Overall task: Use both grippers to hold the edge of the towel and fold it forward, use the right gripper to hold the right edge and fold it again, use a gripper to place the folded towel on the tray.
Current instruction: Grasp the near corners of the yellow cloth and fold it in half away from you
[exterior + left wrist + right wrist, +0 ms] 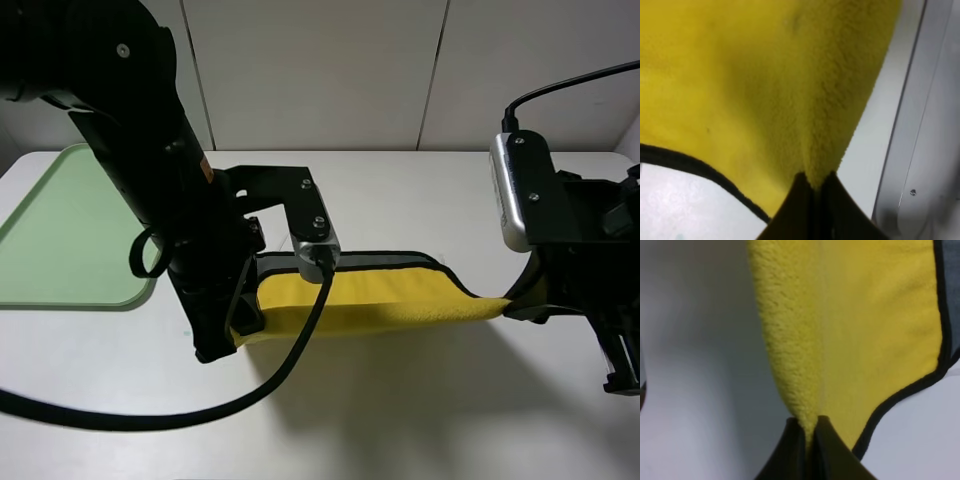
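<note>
**Me:** My jaws were pinched fully together on both sides. The left gripper (815,186) had a bunched end of the towel (370,305) nipped between its fingers, and the right gripper (810,424) had the opposite end the same way.

**Other:** Which way did the cloth lie from you?

**Me:** It was strung between the two grippers, sagging a little in the middle. Its long axis ran side to side across the table (400,430). The held side looked raised, with a shadow under it. On the far side, the edge of the towel (395,254) showed as a black line with a strip of grey reverse just inside it.

**Other:** So where did the fold have to go?

**Me:** Forward, as I judged it, square to that long axis. Both arms would need to travel level, so that neither end twisted ahead of the other.

**Other:** And the tray?

**Me:** The tray (60,230) sat off to my left, beyond the left arm and apart from the towel. The left arm was plainly the nearer of the two to it.
</note>
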`<state>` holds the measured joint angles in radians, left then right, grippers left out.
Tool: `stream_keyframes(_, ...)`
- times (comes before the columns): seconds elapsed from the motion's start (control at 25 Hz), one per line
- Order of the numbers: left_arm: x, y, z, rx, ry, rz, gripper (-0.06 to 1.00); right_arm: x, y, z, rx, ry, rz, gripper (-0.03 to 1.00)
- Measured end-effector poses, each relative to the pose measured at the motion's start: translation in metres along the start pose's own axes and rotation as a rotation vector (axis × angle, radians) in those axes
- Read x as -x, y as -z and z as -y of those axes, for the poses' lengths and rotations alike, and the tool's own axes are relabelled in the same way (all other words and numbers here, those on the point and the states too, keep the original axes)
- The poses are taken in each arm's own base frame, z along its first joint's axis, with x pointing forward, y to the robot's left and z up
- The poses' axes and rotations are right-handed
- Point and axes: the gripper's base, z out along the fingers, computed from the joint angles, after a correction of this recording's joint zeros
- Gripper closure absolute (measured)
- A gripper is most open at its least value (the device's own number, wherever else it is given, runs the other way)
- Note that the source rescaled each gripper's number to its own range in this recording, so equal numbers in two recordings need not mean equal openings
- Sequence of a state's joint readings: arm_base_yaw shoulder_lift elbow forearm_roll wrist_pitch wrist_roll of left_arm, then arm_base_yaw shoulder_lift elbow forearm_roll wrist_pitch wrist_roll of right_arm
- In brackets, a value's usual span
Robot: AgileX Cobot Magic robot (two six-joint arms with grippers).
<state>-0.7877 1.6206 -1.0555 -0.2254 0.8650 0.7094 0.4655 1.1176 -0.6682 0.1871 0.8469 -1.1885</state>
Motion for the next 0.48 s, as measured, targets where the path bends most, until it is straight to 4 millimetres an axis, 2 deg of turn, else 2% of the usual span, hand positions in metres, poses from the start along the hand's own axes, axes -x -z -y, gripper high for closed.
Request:
stream_keyframes(0.24, 0.0006, 0.0000, -0.0007, 0.008, -0.002, 0.006, 0.94, -0.0003, 0.0006, -0.0008, 0.004, -0.044, -0.003, 0.97)
stream_keyframes(0.48, 0.0031, -0.0020, -0.0092, 0.100, -0.046, 0.019, 0.94, -0.0039, -0.0043, 0.0036, -0.012, -0.063, -0.051, 0.97)
